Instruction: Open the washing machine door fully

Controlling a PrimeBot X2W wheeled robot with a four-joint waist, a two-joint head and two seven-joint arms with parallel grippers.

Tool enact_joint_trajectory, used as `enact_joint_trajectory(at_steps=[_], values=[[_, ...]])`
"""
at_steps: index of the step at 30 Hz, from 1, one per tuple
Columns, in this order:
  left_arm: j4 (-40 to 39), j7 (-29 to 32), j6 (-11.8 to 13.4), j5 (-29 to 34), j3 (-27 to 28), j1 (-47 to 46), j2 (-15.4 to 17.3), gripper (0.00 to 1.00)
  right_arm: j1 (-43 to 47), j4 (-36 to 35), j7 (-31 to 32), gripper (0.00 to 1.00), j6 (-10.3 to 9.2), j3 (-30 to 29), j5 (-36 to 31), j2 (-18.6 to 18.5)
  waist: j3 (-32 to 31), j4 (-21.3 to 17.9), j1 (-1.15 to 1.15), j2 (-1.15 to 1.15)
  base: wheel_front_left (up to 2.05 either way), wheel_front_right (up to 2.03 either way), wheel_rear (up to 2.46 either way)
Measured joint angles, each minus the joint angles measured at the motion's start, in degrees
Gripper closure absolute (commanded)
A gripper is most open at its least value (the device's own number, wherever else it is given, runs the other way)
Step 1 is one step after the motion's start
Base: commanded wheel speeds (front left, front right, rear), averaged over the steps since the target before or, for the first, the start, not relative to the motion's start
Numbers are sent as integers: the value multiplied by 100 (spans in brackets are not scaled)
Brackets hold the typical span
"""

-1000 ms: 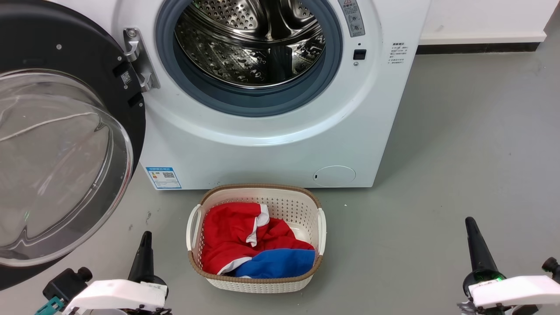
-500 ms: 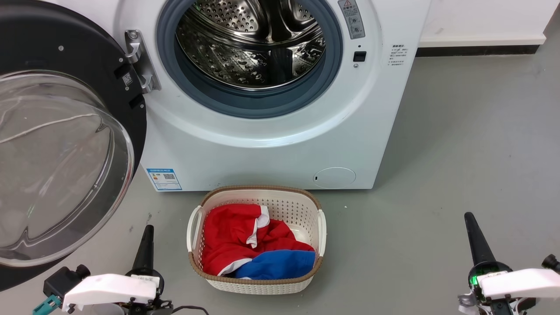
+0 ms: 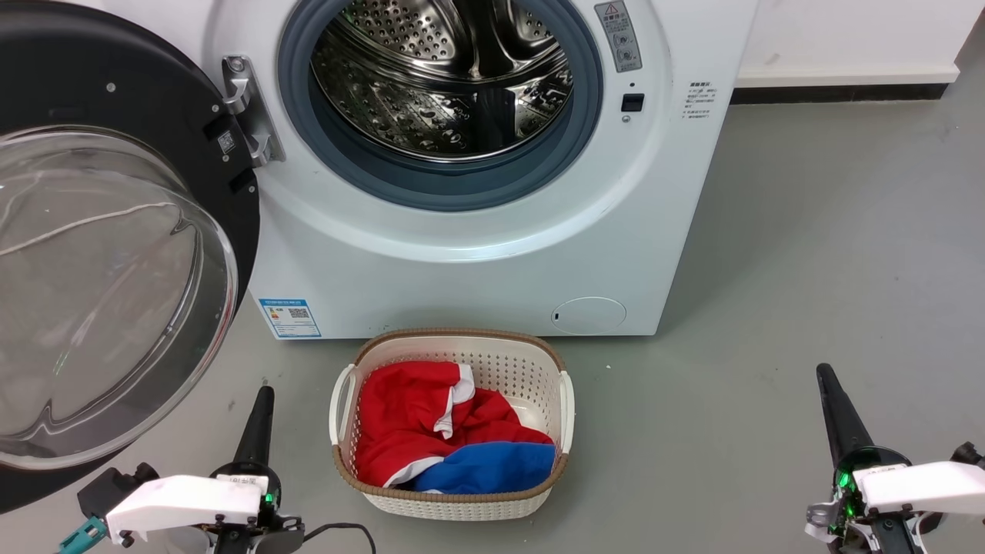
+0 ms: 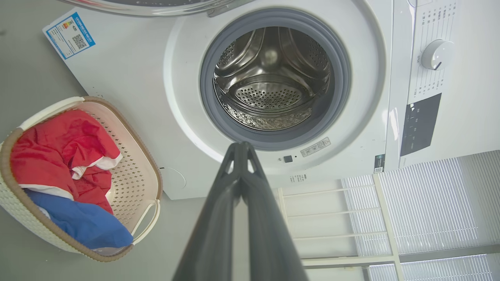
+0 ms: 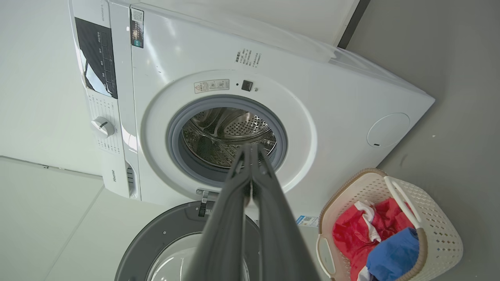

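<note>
Left fingers point(image 3: 258, 427) and right fingers point(image 3: 840, 415) slightly farther forward, pressed together, empty, clear of washing machine door point(image 3: 154, 100) rim.

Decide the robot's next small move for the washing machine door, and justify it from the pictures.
Probably hold both arms back: the washing machine door stands swung wide on its hinge, clear of the drum opening, while the left pincer and right pincer are shut and touching nothing. The door looks fully open already.
</note>
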Motion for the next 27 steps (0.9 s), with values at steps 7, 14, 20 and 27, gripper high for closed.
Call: enact_joint_trajectory(at_steps=[7,14,20,27], values=[[21,85,-16,-355,13,-43,1,100,-71,54,103,100,0,-24,336,1,-16,2,0,0,0,0,0],[43,160,-25,-691,26,-92,1,100,-136,107,196,100,0,-47,650,2,-32,5,0,0,0,0,0],[63,237,-53,-961,34,-131,2,100,-196,152,257,100,0,-70,914,4,-45,7,0,0,0,0,0],[79,303,-67,-1268,44,-172,2,100,-254,199,349,100,0,-97,1198,7,-60,9,-1,0,0,0,0]])
